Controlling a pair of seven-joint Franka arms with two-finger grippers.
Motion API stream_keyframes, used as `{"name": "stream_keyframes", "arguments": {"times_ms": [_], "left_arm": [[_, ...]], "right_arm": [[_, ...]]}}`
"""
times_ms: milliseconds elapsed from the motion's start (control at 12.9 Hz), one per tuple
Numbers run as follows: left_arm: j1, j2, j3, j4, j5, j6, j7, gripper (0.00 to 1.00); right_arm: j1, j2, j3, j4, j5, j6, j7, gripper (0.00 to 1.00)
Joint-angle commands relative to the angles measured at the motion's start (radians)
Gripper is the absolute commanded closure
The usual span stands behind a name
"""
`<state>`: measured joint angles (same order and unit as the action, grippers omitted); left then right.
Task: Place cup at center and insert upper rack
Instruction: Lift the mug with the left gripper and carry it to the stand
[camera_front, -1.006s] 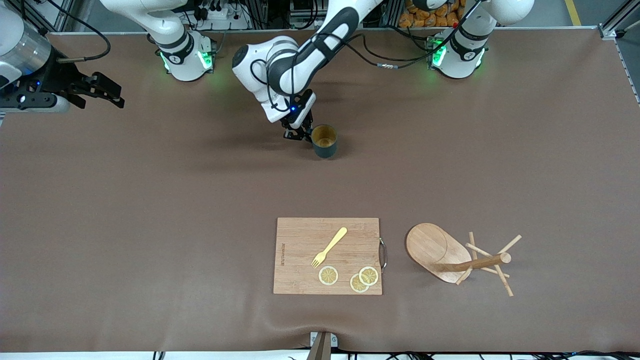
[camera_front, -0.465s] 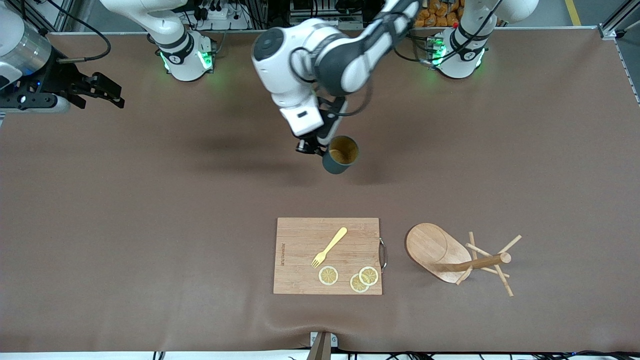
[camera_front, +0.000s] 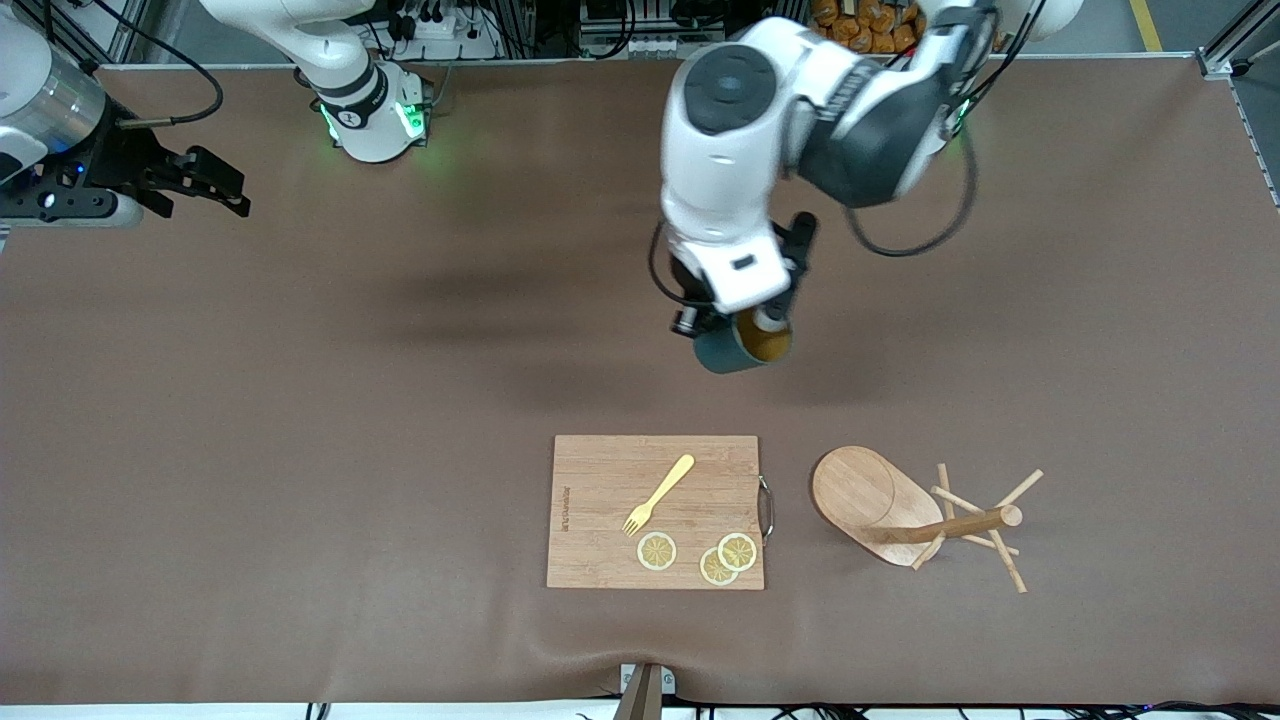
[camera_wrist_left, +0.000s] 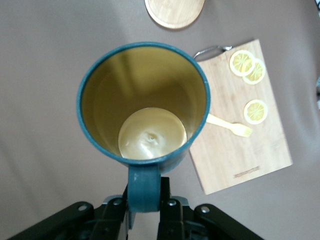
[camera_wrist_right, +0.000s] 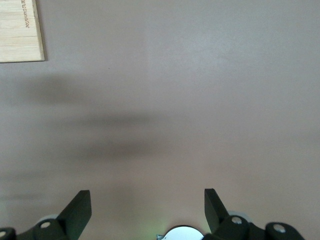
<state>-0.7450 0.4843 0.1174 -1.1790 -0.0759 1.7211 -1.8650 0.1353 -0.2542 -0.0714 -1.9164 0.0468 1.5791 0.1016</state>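
Note:
The dark teal cup (camera_front: 742, 347) with its tan inside hangs in the air over bare table, mouth tilted toward the front camera. My left gripper (camera_front: 722, 328) is shut on its handle. In the left wrist view the cup (camera_wrist_left: 145, 100) fills the middle, and both fingers (camera_wrist_left: 170, 192) of the left gripper (camera_wrist_left: 145, 194) press the handle's sides. The upper rack (camera_front: 905, 512), a wooden mug tree, lies on its side beside the cutting board, toward the left arm's end; its oval base (camera_wrist_left: 175, 12) shows past the cup. My right gripper (camera_front: 215, 185) waits open over the right arm's end of the table, nothing between its fingers (camera_wrist_right: 77, 212).
A wooden cutting board (camera_front: 600, 540) lies nearer to the front camera than the cup. It carries a yellow fork (camera_front: 658, 494) and three lemon slices (camera_front: 657, 551). In the right wrist view only one corner of the board (camera_wrist_right: 20, 30) shows.
My left arm has lifted the cup off the table and carried it toward the front camera and the left arm's end. The right arm has not moved.

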Motion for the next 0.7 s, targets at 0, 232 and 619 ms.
{"name": "stream_keyframes", "arguments": {"times_ms": [0,232,619], "left_arm": [[0.096,-0.044,-0.010,-0.028,-0.137,0.015,0.062,1.00],[0.217,-0.087,-0.008,-0.050,-0.274,0.008,0.263,1.00],[0.432,-0.079,-0.008,-0.054,-0.511,-0.015,0.541,1.00]], "right_arm": [[-0.020,-0.022,0.018,-0.018,-0.012,0.004,-0.003,0.00],[-0.020,-0.022,0.018,-0.018,-0.012,0.001,0.000,0.00],[-0.020,-0.022,0.018,-0.018,-0.012,-0.001,0.000,0.00]]}}
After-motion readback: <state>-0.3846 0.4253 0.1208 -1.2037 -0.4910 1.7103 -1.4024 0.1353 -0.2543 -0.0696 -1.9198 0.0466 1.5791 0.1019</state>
